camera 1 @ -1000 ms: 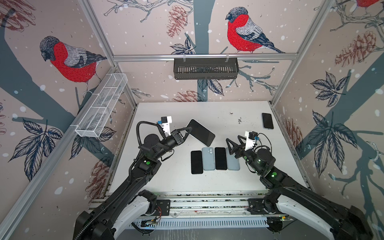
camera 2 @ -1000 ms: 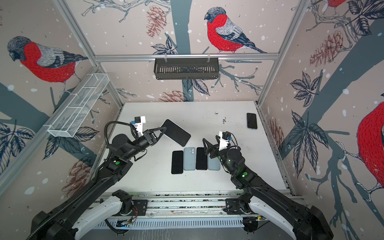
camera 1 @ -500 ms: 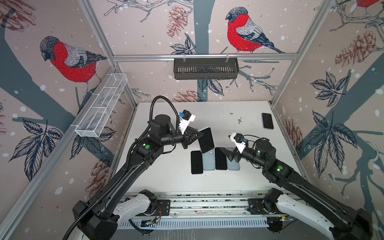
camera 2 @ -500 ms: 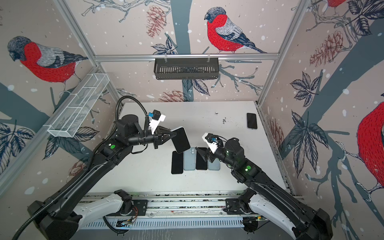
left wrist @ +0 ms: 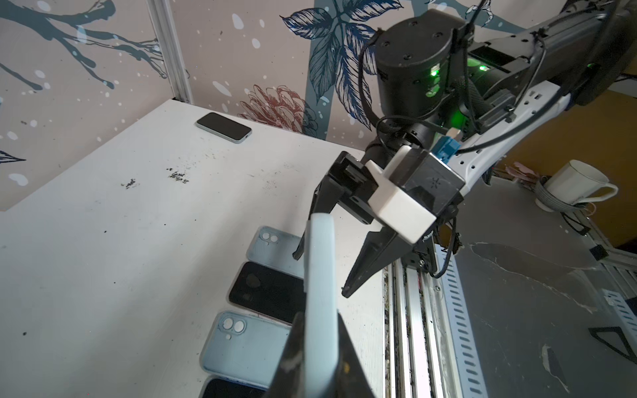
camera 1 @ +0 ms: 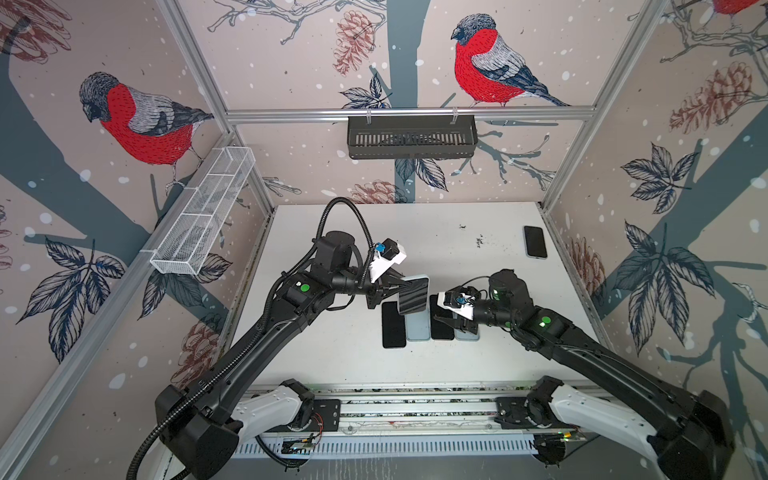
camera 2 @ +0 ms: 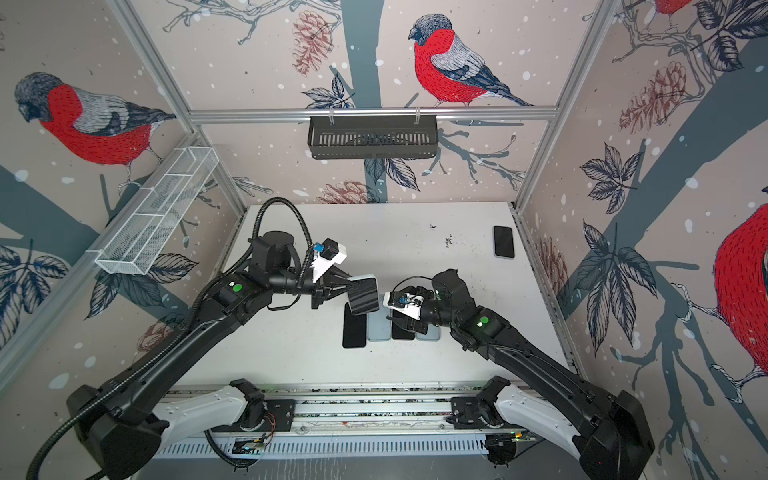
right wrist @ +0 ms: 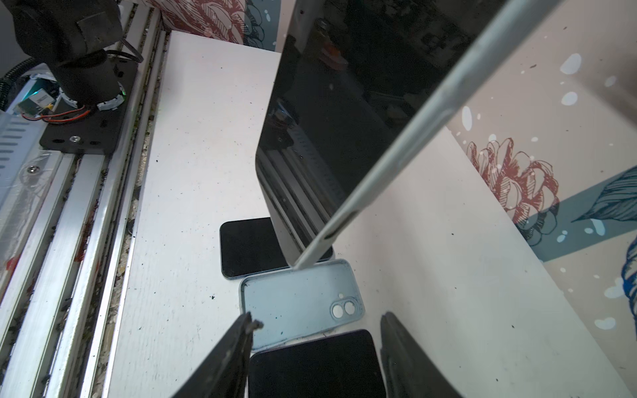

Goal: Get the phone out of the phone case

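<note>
Pale blue phone case [left wrist: 319,275], with the dark-screened phone [right wrist: 337,120] seated inside it, hangs in the air over the middle of the white worktop [camera 1: 332,232]. The left gripper [camera 1: 398,287] has its jaws clamped on the case, one on the front and one on the back.

The cased phone looks steeply tilted, closer to upright than flat. Its lower end hangs above a row of items on the worktop, and its screen faces the right arm.

The right gripper [right wrist: 320,320] sits just beside the phone and lower, near the right end of the row. Its jaws are spread apart with nothing between them, and they point toward the screen without touching it. This free arm is the nearer one, so peeling the rim off or pressing the phone out probably falls to it. It would need to rise toward the case's free edge.

The row below holds a dark phone [camera 1: 393,325], an empty blue case [right wrist: 300,303] lying inside-up, a second dark phone [camera 1: 440,328] and another blue case [left wrist: 272,246]. A lone phone [camera 1: 535,242] lies well apart at the far right corner.

A white wire basket [camera 1: 199,220] hangs on the left wall and a black slotted basket [camera 1: 411,137] on the rear rail. Nothing can be made out in either.
</note>
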### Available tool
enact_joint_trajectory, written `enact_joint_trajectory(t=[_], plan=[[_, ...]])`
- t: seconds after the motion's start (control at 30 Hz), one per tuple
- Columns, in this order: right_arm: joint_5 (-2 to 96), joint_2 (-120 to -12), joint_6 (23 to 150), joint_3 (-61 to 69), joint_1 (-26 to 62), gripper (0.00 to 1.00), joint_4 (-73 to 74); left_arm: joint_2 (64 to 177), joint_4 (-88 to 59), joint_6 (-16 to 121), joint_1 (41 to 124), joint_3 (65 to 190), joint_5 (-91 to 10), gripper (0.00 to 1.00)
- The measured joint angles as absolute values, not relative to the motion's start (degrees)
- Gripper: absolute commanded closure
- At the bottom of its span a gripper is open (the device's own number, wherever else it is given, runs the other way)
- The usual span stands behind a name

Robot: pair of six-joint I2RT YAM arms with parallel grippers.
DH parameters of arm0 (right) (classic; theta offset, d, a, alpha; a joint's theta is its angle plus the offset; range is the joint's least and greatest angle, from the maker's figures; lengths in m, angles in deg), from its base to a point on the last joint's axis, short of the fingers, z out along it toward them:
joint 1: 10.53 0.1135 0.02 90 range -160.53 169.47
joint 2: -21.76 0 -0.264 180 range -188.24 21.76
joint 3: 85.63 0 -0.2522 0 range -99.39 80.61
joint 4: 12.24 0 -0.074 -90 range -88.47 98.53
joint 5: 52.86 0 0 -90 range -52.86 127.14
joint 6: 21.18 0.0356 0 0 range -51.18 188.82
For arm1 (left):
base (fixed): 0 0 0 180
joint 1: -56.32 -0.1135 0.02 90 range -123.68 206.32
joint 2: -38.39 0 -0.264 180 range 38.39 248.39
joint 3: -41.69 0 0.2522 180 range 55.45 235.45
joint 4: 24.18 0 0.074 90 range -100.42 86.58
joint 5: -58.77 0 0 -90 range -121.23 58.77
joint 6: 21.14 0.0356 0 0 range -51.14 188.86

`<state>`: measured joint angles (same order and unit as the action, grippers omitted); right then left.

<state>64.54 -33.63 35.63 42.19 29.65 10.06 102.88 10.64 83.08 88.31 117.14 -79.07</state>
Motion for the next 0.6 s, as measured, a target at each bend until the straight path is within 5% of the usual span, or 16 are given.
enact_joint_trajectory(t=[0.6], plan=[[71.2,-39.4,34.1,39.7,29.3,0.62,8.5,101.9,8.6,84.3,88.5,116.1,-83.7,1.00]])
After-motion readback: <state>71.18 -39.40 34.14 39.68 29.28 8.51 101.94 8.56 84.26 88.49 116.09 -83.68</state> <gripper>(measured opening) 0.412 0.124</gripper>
